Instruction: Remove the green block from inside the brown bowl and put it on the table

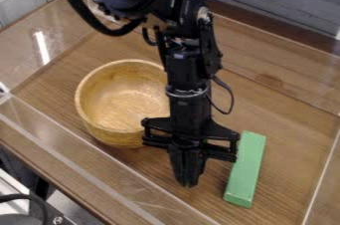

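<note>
Claw [188,177] shut, holding nothing, beside the green block [245,168].

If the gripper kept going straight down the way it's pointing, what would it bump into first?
Probably the bare table. The shut gripper points down at wood between the bowl and the green block, though depth is hard to judge.

Table [285,95]: brown wood-grain top, streaks running across, clear acrylic walls at edges. Brown bowl [122,102] sits directly on it, left-centre, upright, light wood, thick rim, inside looks bare. Green block [246,169] lies flat on tabletop, right of bowl, apart from it, long axis running front-to-back, near front-right acrylic wall. Block & bowl not touching; strip of tabletop btwn them.
</note>
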You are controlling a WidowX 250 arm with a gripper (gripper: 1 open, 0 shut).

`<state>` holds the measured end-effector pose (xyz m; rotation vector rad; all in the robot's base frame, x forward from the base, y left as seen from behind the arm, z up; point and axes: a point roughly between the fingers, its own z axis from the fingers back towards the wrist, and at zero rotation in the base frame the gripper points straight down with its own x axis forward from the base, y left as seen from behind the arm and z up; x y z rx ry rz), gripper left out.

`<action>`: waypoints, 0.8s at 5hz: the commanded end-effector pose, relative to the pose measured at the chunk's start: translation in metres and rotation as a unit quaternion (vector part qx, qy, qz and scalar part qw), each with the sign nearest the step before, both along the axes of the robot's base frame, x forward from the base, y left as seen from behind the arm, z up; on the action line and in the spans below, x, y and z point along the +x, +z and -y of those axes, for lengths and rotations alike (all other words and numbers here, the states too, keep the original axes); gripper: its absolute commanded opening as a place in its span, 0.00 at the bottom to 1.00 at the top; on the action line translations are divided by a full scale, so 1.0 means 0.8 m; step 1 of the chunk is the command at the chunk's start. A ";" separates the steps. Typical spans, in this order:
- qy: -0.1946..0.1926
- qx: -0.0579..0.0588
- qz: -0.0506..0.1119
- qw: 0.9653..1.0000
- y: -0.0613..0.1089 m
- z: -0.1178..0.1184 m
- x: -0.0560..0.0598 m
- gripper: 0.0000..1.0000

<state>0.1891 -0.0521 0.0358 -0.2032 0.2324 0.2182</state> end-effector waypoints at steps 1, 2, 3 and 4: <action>0.001 -0.002 0.017 1.000 0.016 -0.004 0.006 0.00; 0.003 -0.002 0.014 1.000 0.020 -0.007 0.004 0.00; 0.005 -0.002 0.012 1.000 0.026 -0.010 0.002 0.00; 0.010 -0.003 0.012 1.000 0.031 -0.013 0.001 0.00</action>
